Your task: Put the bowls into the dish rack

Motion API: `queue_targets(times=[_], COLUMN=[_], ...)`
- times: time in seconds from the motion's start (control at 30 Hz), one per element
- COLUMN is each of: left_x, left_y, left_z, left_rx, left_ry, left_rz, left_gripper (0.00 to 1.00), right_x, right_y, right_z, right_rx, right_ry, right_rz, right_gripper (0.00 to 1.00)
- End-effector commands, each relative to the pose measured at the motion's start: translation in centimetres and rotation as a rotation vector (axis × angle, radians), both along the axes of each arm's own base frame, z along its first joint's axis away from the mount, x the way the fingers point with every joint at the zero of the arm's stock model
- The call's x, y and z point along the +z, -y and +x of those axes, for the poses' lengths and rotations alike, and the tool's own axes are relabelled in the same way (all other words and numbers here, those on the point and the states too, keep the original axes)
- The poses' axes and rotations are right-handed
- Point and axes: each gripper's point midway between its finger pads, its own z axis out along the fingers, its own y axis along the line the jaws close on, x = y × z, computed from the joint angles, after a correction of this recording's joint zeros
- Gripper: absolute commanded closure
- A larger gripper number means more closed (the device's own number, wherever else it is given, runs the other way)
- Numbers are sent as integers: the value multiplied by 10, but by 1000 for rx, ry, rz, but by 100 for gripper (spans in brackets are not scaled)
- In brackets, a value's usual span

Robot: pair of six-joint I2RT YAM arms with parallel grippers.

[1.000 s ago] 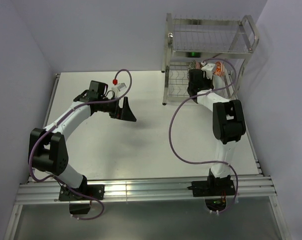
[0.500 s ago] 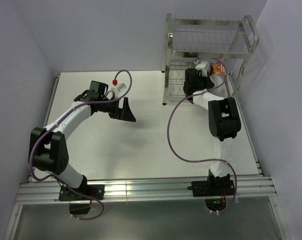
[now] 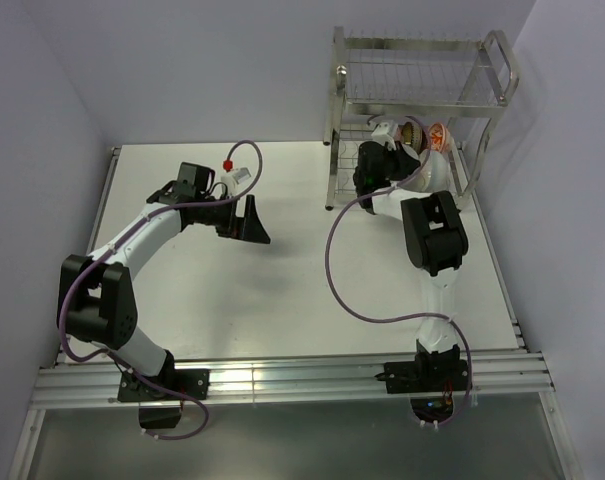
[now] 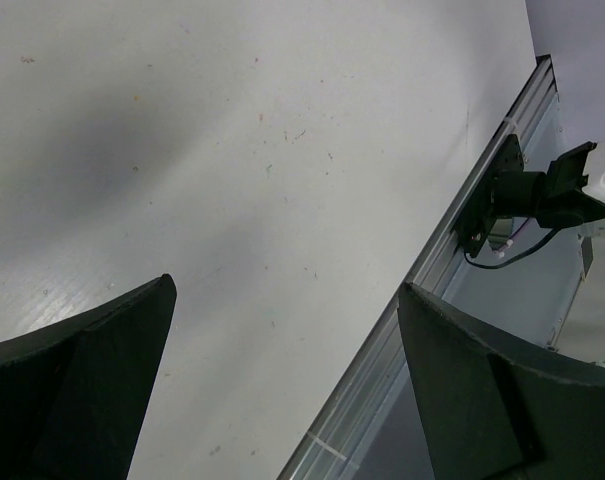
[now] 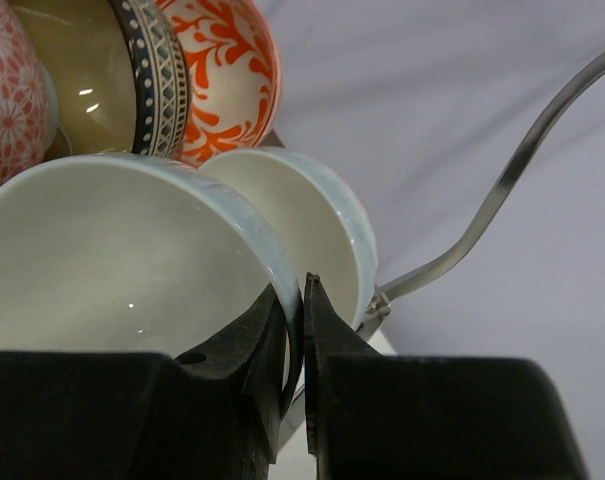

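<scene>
The white bowl (image 5: 112, 270) is in the lower tier of the dish rack (image 3: 422, 70), up at 1 o'clock on the tabletop (image 3: 282, 300), with the right claw (image 5: 304, 300) clamped on its rim. A second white bowl (image 5: 322, 220) is right beside it. The left claw (image 3: 254, 222) is spread wide over around 10 o'clock.

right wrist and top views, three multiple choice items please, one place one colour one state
1. Where is the right gripper? A at the dish rack's lower tier; B over the table's middle; C by the near rail.
2. What colour is the bowl it grips? A orange; B white; C brown.
3. How is the left gripper? A shut on a bowl; B open, empty; C shut, empty.
1 A: the top view shows it under the upper shelf.
2 B: its jaws pinch a white rim.
3 B: its jaws stand wide over bare table.
</scene>
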Motion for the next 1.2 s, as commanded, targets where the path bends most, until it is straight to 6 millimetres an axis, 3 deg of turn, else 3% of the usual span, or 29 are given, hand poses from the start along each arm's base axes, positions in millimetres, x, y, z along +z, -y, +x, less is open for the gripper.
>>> queue_targets(times=[0.0, 0.27, 0.6, 1.07, 1.17], left_x=[8, 7, 10, 5, 5], left_y=[-4, -8, -10, -13, -13], left_z=[2, 1, 1, 0, 0], left_rx=[-3, -3, 1, 3, 1], left_ry=[59, 55, 55, 52, 50], left_rz=[-5, 4, 3, 13, 13], left_gripper=[0, 0, 1, 1, 0], right_x=[38, 51, 42, 32, 38], right_y=[3, 7, 20, 23, 25], right_z=[1, -1, -4, 4, 2], right_rx=[-42, -45, -70, -59, -66], right_ry=[141, 125, 59, 26, 48], right_rz=[-32, -89, -123, -226, -245], right_gripper=[100, 100, 100, 100, 100])
